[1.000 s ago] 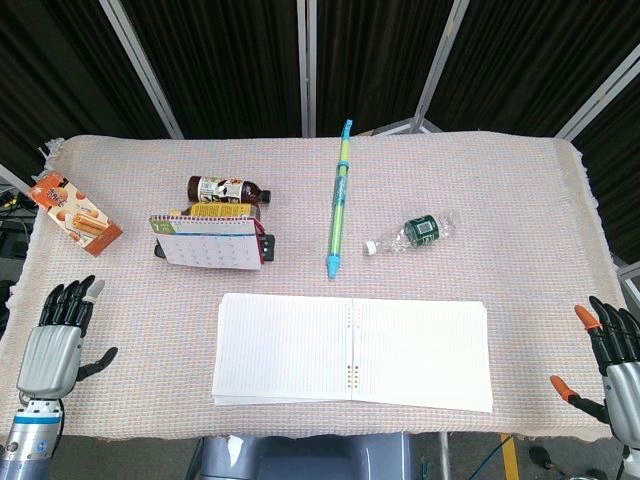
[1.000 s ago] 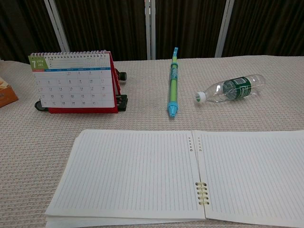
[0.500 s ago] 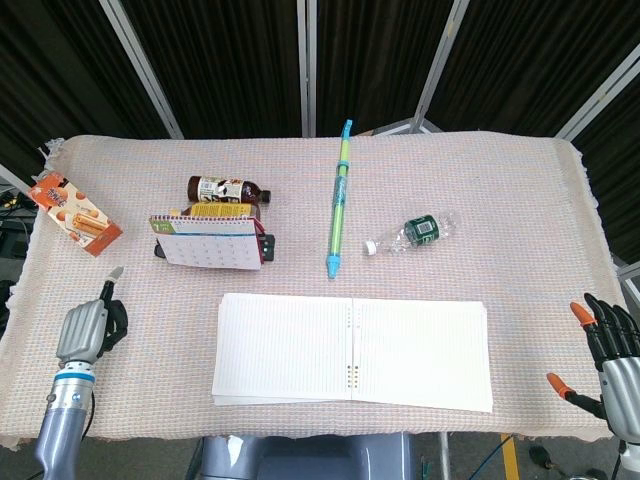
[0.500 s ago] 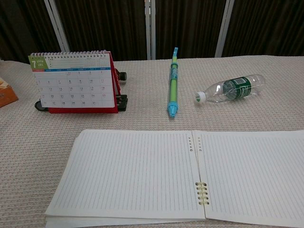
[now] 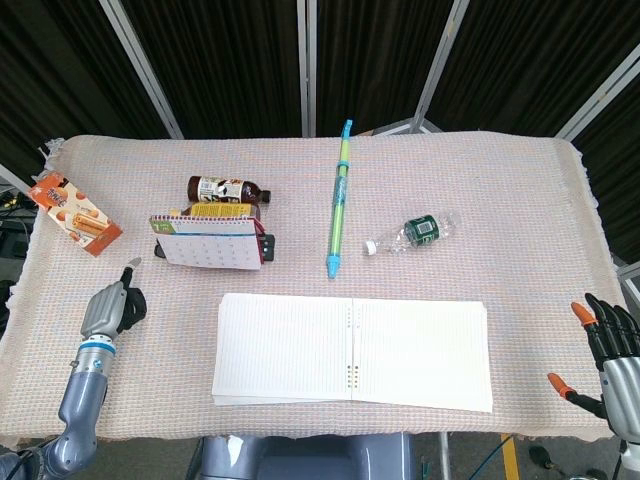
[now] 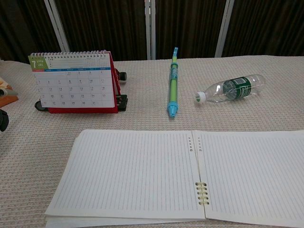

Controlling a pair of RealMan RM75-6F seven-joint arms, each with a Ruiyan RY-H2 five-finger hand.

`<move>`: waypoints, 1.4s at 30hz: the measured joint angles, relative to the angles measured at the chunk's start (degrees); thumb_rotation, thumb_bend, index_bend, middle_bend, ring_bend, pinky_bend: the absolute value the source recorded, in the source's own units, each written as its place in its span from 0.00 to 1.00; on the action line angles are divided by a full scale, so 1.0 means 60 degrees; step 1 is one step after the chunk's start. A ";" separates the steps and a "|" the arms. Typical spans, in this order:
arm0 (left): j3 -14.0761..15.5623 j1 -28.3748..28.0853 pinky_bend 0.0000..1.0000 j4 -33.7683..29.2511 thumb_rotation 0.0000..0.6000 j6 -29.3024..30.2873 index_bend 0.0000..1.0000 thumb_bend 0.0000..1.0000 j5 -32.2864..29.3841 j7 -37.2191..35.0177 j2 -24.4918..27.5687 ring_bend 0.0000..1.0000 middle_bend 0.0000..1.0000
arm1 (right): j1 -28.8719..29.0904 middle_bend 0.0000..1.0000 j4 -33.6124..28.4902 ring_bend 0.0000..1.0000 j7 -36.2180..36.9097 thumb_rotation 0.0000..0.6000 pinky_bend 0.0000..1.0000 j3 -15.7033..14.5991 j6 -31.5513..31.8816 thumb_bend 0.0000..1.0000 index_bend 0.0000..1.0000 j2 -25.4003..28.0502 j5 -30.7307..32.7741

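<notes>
While the left hand hovers over the cloth-covered surface with fingers curled, holding nothing | nearest it: red-framed white desk calendar, upright, orange snack box beyond | right hand at surface's right edge, fingers spread, empty.

An open notebook lies at the near middle of the table. Beyond it, a desk calendar stands to the left with a bottle behind it, a pen lies at the centre, and a water bottle lies to the right. A snack box lies at the far left.
</notes>
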 measured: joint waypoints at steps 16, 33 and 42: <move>-0.0226 -0.1142 0.61 0.0640 1.00 -0.0361 0.00 0.93 -0.1659 0.1147 -0.0793 0.69 0.64 | 0.0012 0.00 0.0088 0.00 0.0138 1.00 0.00 0.0051 0.0029 0.07 0.00 0.0000 0.0079; -0.0108 -0.1407 0.61 0.0677 1.00 -0.0129 0.00 0.94 -0.1727 0.1163 -0.1004 0.69 0.64 | -0.0023 0.00 0.0083 0.00 0.0194 1.00 0.00 0.0039 0.0128 0.07 0.00 0.0013 0.0031; 0.0064 -0.1317 0.61 0.0107 1.00 0.0312 0.00 0.94 -0.1038 0.1078 -0.0852 0.69 0.64 | -0.0036 0.00 0.0066 0.00 0.0161 1.00 0.00 0.0028 0.0158 0.07 0.00 0.0004 -0.0002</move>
